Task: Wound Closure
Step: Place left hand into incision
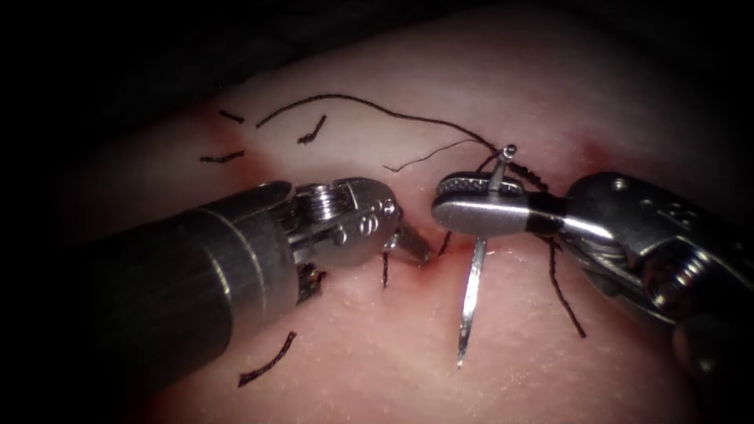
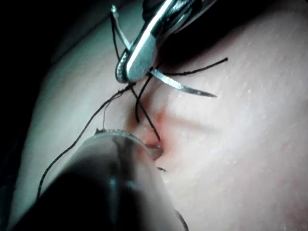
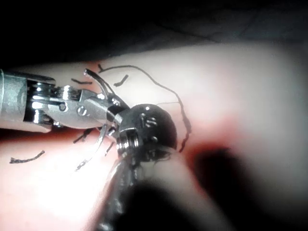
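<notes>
Holding the curved steel needle [image 1: 473,290] near its swaged tail, the right end effector [image 1: 471,206] keeps it clear above the pale tissue [image 1: 550,369]; the left end effector's [image 1: 410,245] tips rest at the red cut [image 1: 430,263], grip unclear.

Four cut ends [image 1: 267,360] lie loose: three at upper left, one at lower left. Red fluid [image 1: 428,271] stains the centre. Dark backdrop [image 1: 118,47] lies across the top.

Two pincers [image 1: 412,245] [image 1: 471,206], one needle [image 1: 471,290], five thread ends [image 1: 267,360]
</notes>
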Action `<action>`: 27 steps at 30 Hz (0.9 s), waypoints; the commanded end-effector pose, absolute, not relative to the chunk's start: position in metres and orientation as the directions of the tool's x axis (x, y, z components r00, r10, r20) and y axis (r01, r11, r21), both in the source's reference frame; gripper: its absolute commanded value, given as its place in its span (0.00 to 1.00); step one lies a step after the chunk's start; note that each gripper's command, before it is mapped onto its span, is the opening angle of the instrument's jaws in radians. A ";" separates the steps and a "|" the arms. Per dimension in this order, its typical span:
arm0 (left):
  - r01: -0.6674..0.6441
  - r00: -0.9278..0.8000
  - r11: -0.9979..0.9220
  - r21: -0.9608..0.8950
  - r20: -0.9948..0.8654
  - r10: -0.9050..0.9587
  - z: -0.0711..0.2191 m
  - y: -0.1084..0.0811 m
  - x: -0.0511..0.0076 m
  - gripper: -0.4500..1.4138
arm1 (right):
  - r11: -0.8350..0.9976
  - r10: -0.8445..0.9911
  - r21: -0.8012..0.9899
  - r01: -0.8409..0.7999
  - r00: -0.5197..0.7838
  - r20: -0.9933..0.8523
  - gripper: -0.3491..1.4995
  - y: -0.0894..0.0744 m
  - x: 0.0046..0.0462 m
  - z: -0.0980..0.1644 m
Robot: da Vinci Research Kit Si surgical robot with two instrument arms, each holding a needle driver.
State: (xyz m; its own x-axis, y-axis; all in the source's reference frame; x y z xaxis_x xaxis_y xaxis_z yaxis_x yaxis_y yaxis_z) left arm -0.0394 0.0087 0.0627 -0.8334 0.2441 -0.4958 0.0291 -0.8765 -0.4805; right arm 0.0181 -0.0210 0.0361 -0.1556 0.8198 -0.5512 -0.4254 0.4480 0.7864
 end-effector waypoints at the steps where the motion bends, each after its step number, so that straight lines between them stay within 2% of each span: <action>1: 0.036 -0.838 -0.878 -0.478 -0.492 0.234 0.063 0.010 -0.0399 0.00 | 0.457 0.814 0.782 -0.425 -0.156 -0.560 0.00 -0.020 0.0192 0.036; 10: 0.100 -0.906 -0.794 -0.599 -0.385 0.177 0.065 0.007 -0.0396 0.00 | 0.554 0.743 0.699 -0.452 -0.111 -0.660 0.00 -0.019 0.0191 0.039; 15: 0.042 -0.917 -0.767 -0.640 -0.330 0.225 0.064 0.006 -0.0386 0.00 | 0.600 0.687 0.640 -0.480 -0.101 -0.720 0.00 -0.017 0.0197 0.040; 18: 0.027 -0.917 -0.761 -0.648 -0.320 0.240 0.064 0.006 -0.0384 0.19 | 0.640 0.634 0.582 -0.502 -0.085 -0.769 0.00 -0.017 0.0204 0.041; 27: 0.013 -0.907 -0.759 -0.651 -0.326 0.265 0.064 0.006 -0.0385 0.30 | 0.730 0.491 0.420 -0.539 -0.014 -0.871 0.00 -0.018 0.0225 0.042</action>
